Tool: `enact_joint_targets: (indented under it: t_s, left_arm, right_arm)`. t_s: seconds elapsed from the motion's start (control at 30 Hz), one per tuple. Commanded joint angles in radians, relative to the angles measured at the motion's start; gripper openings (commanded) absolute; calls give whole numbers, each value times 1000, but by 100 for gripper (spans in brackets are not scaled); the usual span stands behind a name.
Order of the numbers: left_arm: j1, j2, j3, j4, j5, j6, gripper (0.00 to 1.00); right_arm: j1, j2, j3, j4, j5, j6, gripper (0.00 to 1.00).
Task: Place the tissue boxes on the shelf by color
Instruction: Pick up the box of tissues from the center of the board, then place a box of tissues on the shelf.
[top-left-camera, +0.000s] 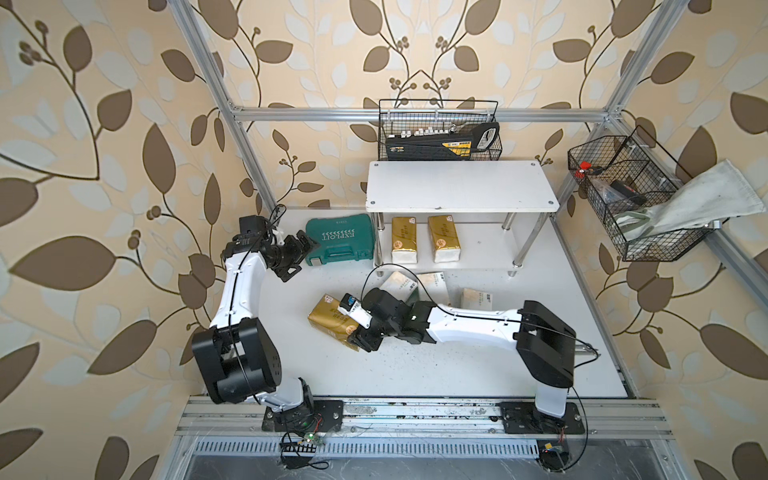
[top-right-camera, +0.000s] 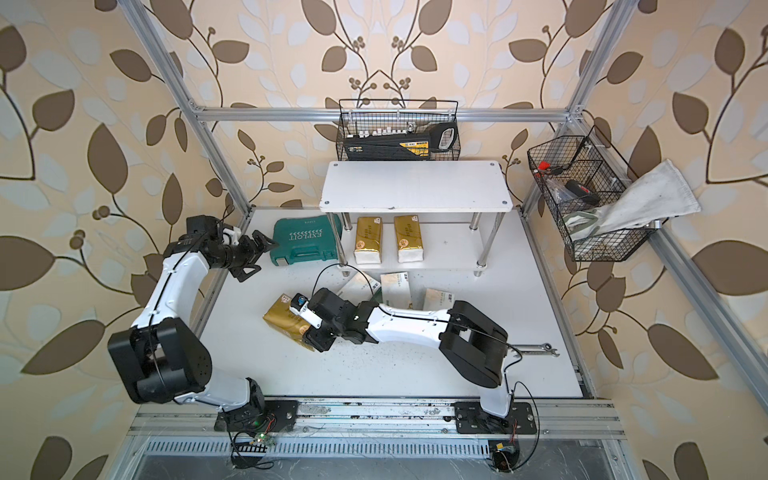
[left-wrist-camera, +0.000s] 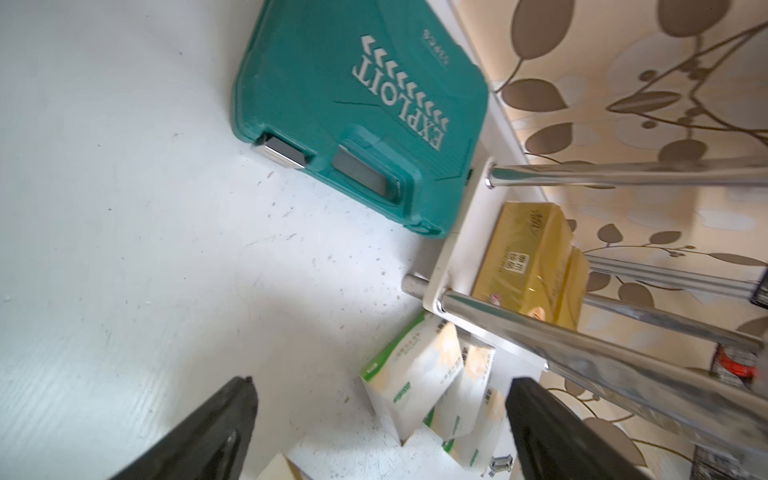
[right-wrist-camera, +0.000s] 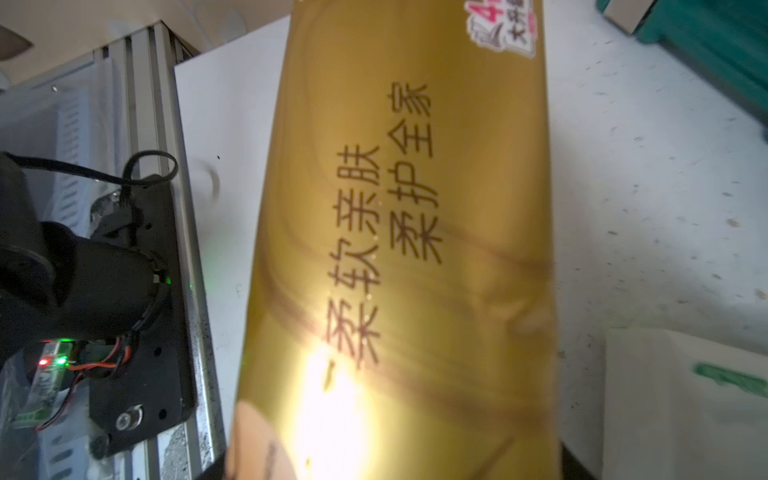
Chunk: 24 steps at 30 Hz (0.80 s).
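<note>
Gold tissue pack (top-left-camera: 329, 319) at the left side of the table (top-left-camera: 415, 365) has one end pinched by the right gripper (top-left-camera: 356, 329). The left gripper (top-left-camera: 300, 257) is wide open and empty, near the green tool case (top-left-camera: 338, 245).

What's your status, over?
Left gripper open, empty. Right gripper shut on gold pack. Two gold packs on shelf lower tier. White packs lie before it.

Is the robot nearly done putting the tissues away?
About a third. Two gold packs sit on the lower board of the shelf. The right gripper is clamped on the third gold pack on the table. Three white packs wait in front of the shelf.
</note>
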Motion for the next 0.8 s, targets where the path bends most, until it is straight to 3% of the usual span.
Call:
enact_joint_targets:
  t_s: [0.0,0.1,0.2,0.37,0.53,0.77]
  left_arm:
    - [-12,-116,-28,-51,64,-32,99]
    - [-32,-207,-66,-46,90,-67,99]
    - [-107,-286,-98,-34,73,-111,99]
    - [-349,-381,-134,-6,-78,-185,99]
    - [-586,-433,-189,69,-250,-272,99]
    - [-970,-290,-173,171,-499,-314,99]
  right_arm:
    - [4,-115,-67,11,103,68,54]
    - [4,-232,-139,-20,173,93,54]
    - [2,-348,-208,-60,264,105,54]
    - [-37,-507,-297,-149,388,138,54]
    - [-164,-649,-383,-220,472,201,54]
    - [-401,-740,-473,-241,503,237,56]
